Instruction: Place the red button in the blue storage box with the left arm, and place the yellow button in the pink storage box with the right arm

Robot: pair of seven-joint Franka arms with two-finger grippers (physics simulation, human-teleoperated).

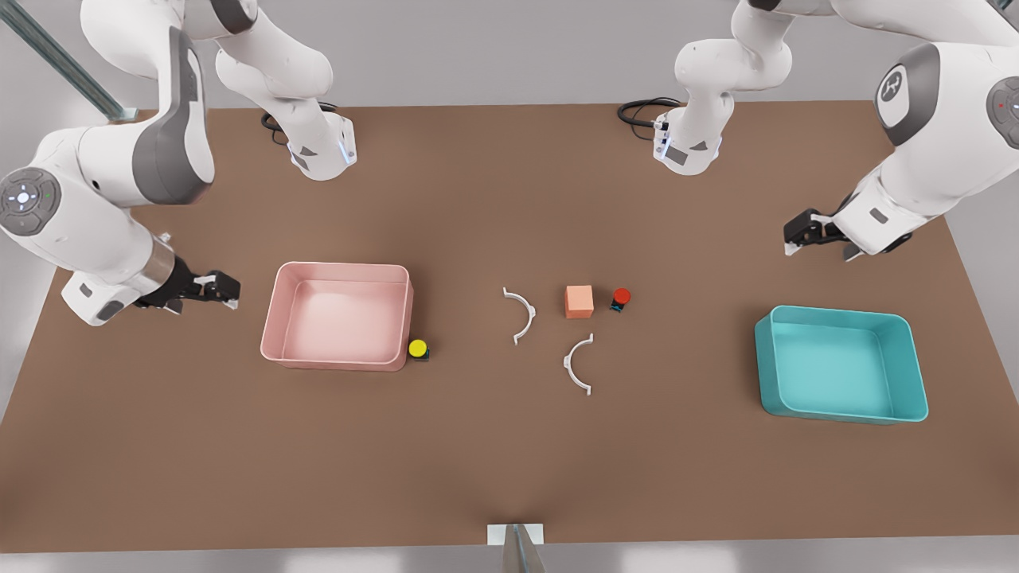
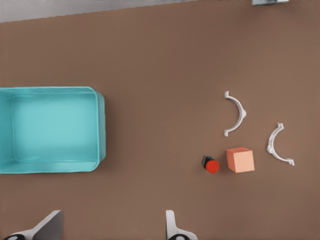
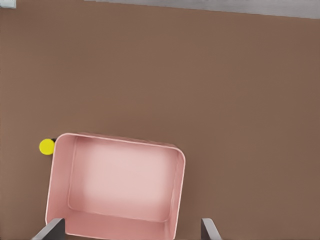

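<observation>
Spanning the whole scene is the brown surface point(image 1: 478, 461). On it, toward the front view's right, sits the blue box point(image 1: 842, 364); toward the left sits the pink box point(image 1: 337, 316). The left claw point(image 1: 800, 232) hangs above the surface beyond the blue box, fingers point(image 2: 172, 227) spread wide, holding nothing. The right claw point(image 1: 216, 290) hovers just left of the pink box, also wide open and holding nothing. Near the middle lie 2 white curved pieces point(image 1: 521, 313) and an orange cube point(image 1: 579, 302). The red button point(image 1: 621, 298) stands just beside the cube. The yellow button point(image 1: 417, 348) touches the pink box's outer corner.
</observation>
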